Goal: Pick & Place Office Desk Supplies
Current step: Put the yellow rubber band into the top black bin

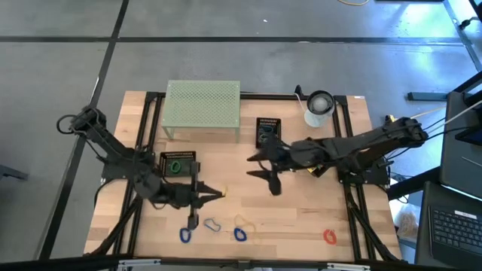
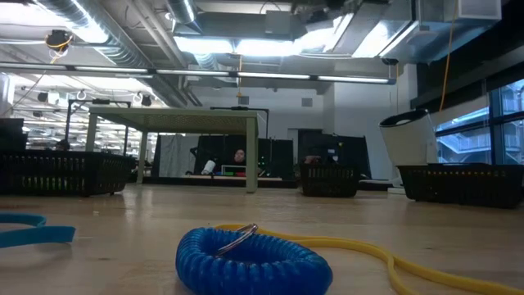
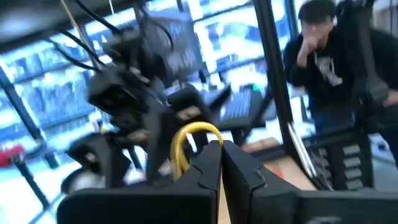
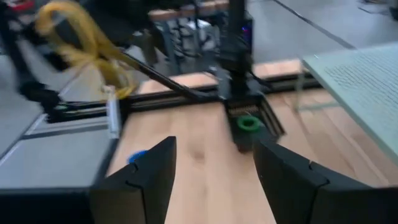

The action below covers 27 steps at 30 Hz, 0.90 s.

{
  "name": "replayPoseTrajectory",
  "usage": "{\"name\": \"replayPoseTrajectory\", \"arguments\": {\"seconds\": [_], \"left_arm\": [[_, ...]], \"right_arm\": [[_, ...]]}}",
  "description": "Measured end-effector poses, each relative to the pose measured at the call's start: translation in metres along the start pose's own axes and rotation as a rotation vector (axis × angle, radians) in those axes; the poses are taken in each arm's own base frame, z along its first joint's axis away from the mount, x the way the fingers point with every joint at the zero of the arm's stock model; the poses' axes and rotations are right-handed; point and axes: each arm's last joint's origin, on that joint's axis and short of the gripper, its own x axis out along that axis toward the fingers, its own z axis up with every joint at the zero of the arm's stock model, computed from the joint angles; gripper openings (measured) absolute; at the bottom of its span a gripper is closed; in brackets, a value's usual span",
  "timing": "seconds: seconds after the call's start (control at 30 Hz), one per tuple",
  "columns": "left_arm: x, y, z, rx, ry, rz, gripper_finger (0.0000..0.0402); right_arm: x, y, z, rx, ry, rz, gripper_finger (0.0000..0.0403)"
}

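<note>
A: What is seen over the wooden table [image 1: 301,218]?

B: The left gripper [image 1: 220,194] is shown at about seven o'clock of the table's middle, its fingers [image 3: 239,171] pressed together on a yellow rubber band [image 3: 186,143], which is seen looped above them in the left wrist view.

A: And the other arm?

B: The right gripper [image 1: 265,167] is held near the table's centre with its jaws spread and nothing between them.

A: Where are the supplies found?

B: A blue coiled loop [image 1: 240,234] is laid along the six o'clock edge, with a yellow band [image 2: 393,254] touching it in the low view. A second blue loop [image 1: 185,235] and a grey-blue rubber band are placed beside it toward seven o'clock, and a red loop [image 1: 329,236] is set apart toward five o'clock. A green loop [image 1: 176,166] is kept in a black tray [image 1: 178,155] at nine o'clock; another black tray [image 1: 267,123] is placed toward twelve.

A: Anything else?

B: A pale-green mesh stand [image 1: 203,105] and a white bin [image 1: 319,108] are seen along the far edge. A person [image 3: 326,62] in dark clothing is caught beyond the table.
</note>
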Motion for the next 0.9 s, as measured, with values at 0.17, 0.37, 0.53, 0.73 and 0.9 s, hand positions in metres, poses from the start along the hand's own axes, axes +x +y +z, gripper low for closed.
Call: {"name": "replayPoseTrajectory", "arguments": {"seconds": [0.17,0.37,0.53,0.73,0.9], "left_arm": [[0.012,0.015,0.004,0.019,-0.127,-0.086,0.0003],[0.024,0.031,0.004,-0.017,-0.239,-0.22,0.0003],[0.03,0.042,0.0,-0.077,-0.231,-0.233,0.0003],[0.045,0.046,-0.016,-0.076,-0.178,-0.215,0.0003],[0.058,0.051,-0.031,-0.063,-0.134,-0.175,0.0003]], "right_arm": [[-0.01,0.019,0.0,-0.044,-0.012,0.07,0.0215],[-0.01,0.028,-0.003,-0.078,-0.015,0.098,0.0215],[-0.01,0.029,-0.002,-0.077,-0.028,0.102,0.0215],[-0.01,0.03,0.004,-0.086,-0.071,0.179,0.0231],[-0.011,0.031,0.005,-0.084,-0.073,0.213,0.0268]]}}
